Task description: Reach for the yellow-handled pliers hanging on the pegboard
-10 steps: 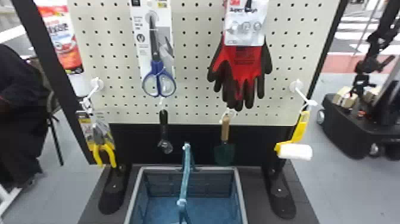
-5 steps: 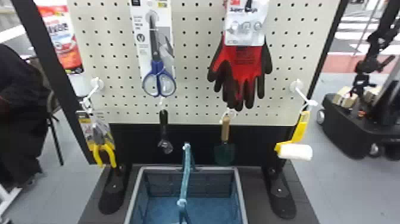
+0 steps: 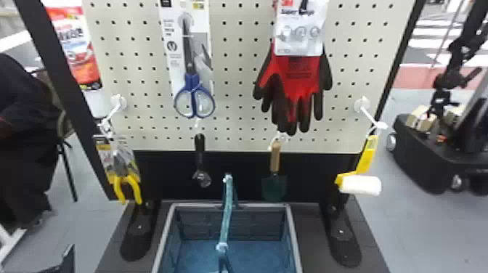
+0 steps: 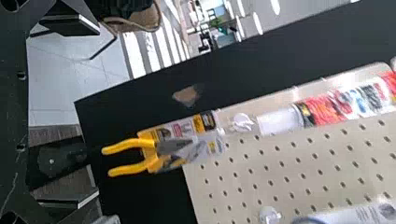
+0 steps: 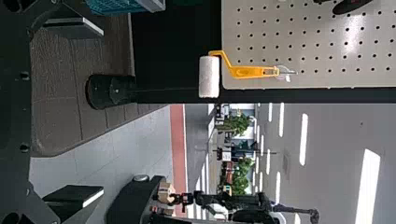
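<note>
Yellow-handled pliers (image 3: 125, 187) hang w/ their card (image 3: 104, 154) off the hook (image 3: 118, 101) at the L edge of the pegboard (image 3: 236, 83), handles down. L claw (image 4: 98, 109) is spread wide, nothing in it, pliers ahead of it & apart. R claw (image 5: 100, 112) also spread & empty, on the paint roller (image 5: 209, 77) side; prob. just waits.

Main risk: the swing. Pliers look loose on the hook, so a bump from one side of the claw cd push them off line b4 it shuts. Handles splay apart too, so an off-centre approach might catch only 1 & twist the rest. Going too deep cd jam the claw on the black frame (image 3: 54, 72) right behind. Too high & it'd prob. pinch slick card, which may slip or tear.

If they're knocked off, they'd likely hit the floor, as the basket (image 3: 294, 236) sits off to one side. Yanking straight out w/o clearing the hook's end cd snag & tug the board. Best: slow, centred, both handles btwn the fingers.
</note>
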You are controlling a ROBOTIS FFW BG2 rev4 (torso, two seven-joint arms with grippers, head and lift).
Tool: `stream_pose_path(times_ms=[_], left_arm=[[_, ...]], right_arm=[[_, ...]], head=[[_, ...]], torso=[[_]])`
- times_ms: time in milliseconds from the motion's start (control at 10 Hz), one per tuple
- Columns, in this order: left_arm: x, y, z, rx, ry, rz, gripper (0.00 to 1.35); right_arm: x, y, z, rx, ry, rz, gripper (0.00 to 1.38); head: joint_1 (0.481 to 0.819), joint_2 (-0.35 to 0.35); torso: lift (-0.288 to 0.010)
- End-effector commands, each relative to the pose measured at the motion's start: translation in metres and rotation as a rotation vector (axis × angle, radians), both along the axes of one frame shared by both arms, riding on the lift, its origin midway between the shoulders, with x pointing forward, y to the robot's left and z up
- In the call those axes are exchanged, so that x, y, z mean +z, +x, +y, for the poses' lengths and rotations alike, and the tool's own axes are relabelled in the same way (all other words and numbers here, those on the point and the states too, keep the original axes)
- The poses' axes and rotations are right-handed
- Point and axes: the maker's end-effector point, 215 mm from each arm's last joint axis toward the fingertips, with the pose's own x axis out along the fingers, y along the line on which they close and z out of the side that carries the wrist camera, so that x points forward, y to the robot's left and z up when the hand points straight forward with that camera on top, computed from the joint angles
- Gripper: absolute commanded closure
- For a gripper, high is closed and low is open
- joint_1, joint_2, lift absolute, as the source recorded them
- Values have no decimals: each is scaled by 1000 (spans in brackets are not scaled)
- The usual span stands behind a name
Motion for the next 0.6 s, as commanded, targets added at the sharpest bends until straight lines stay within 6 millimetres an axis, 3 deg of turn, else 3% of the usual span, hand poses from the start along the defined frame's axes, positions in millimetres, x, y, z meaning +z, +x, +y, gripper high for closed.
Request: stream_pose_path(times_ms=[0,200,500], left_arm=[[-23,24,11,12,-46,11,99],[-40,70,6,-39,-111,21,101],[-23,138,-7,-143,-157,10,101]], right_arm=[[-3,0,2,3,4,5,117],[-5,1,6,10,12,9,117],[-5,5,11,24,18,2,117]], head=[[549,0],[549,0],[549,0]], torso=[[-100],[-100],[-100]])
